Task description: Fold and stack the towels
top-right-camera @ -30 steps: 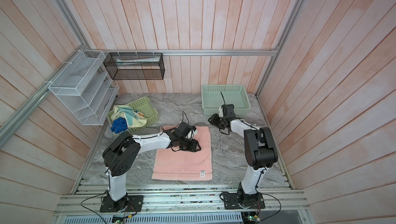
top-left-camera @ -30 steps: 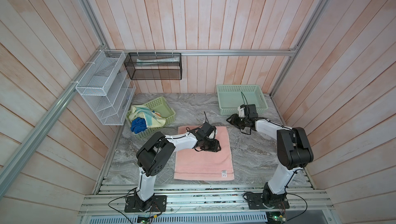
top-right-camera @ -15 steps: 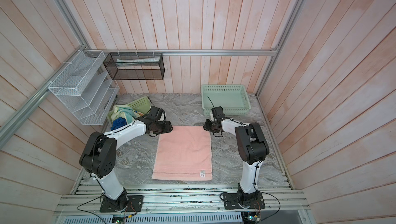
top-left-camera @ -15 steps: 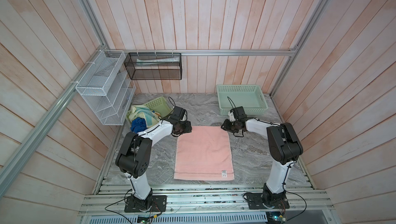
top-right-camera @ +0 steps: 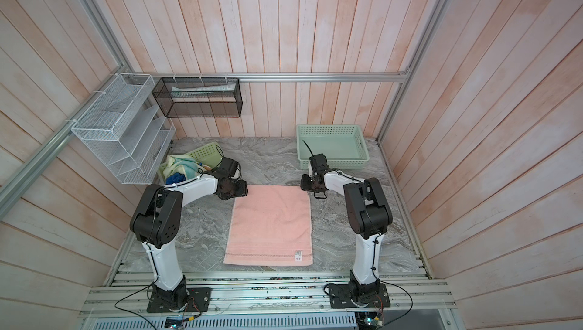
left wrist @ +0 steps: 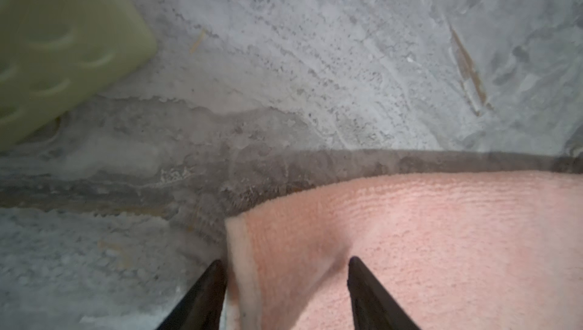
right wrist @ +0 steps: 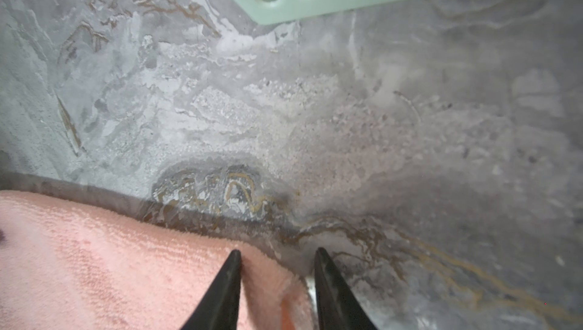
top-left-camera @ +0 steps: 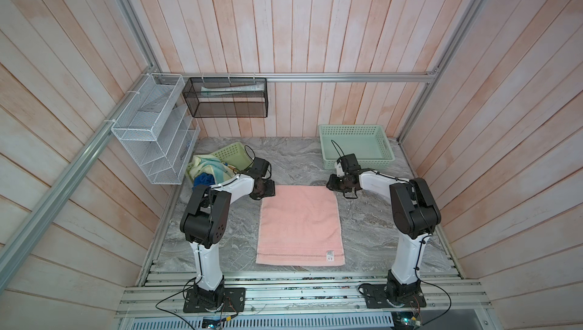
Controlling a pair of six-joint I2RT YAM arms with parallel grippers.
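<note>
Corners of the salmon-pink towel [top-left-camera: 299,221] sit at both end effectors

The desk [top-left-camera: 362,233] carries the salmon-pink towel flat, long axis running from the arm bases toward the back wall. The other towels [top-left-camera: 205,167] lie heaped in the yellow-green basket [top-left-camera: 233,148], far left. The left end effector [top-left-camera: 268,189] meets the far left corner, the right end effector [top-left-camera: 331,185] the far right one. Both pairs of fingers [left wrist: 366,290] stand apart astride the hem, nothing pinched yet; the fold likely runs far edge to near.
</note>
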